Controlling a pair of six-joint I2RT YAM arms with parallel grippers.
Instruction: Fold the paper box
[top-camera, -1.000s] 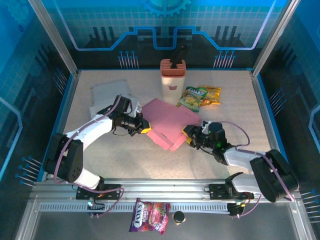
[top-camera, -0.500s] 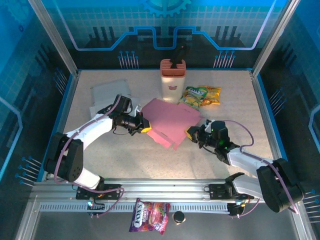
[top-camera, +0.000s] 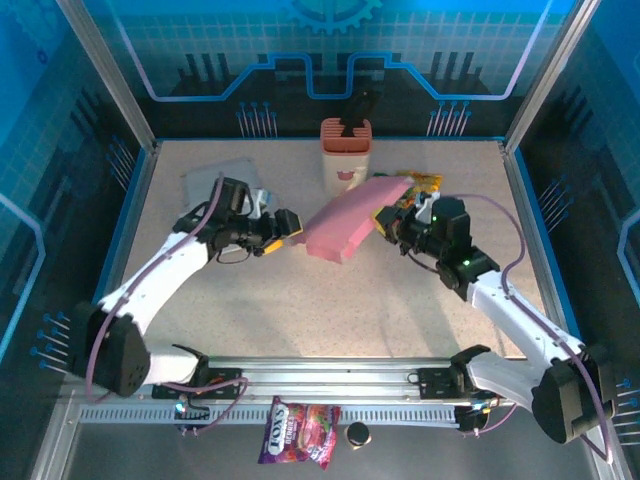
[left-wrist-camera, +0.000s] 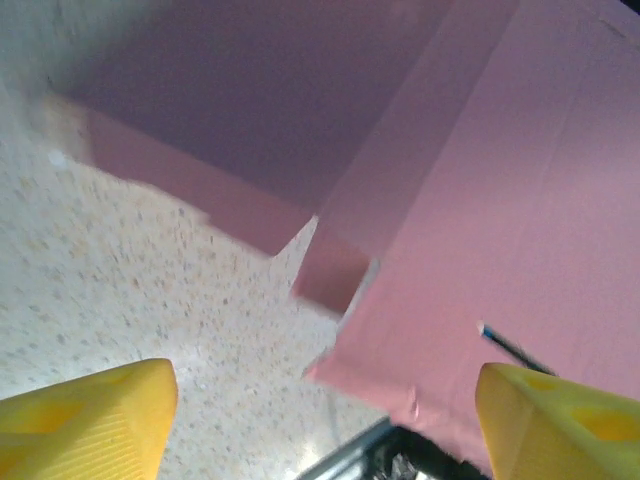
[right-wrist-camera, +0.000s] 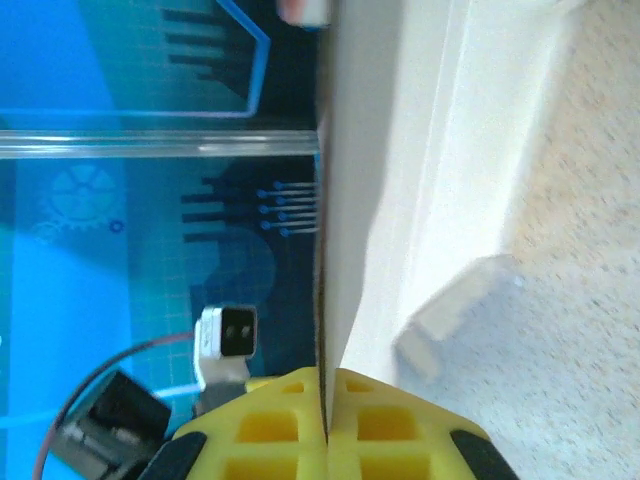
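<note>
- Top external: found the paper box (top-camera: 345, 228) as an unfolded pink blank, tilted up on edge mid-table in front of the pink holder (top-camera: 346, 152), flaps loose.
- Judged folding barely begun, with walls and flaps left to form.
- Saw the right gripper (top-camera: 388, 222) pinched tight on the sheet's right edge, pads (right-wrist-camera: 290, 415) together on it.
- Saw the left gripper (top-camera: 288, 226) spread apart just left of the box, holding nothing.
- Compared with a second before: lay flat then, nipped on the left; since raised by the right, released by the left.
</note>
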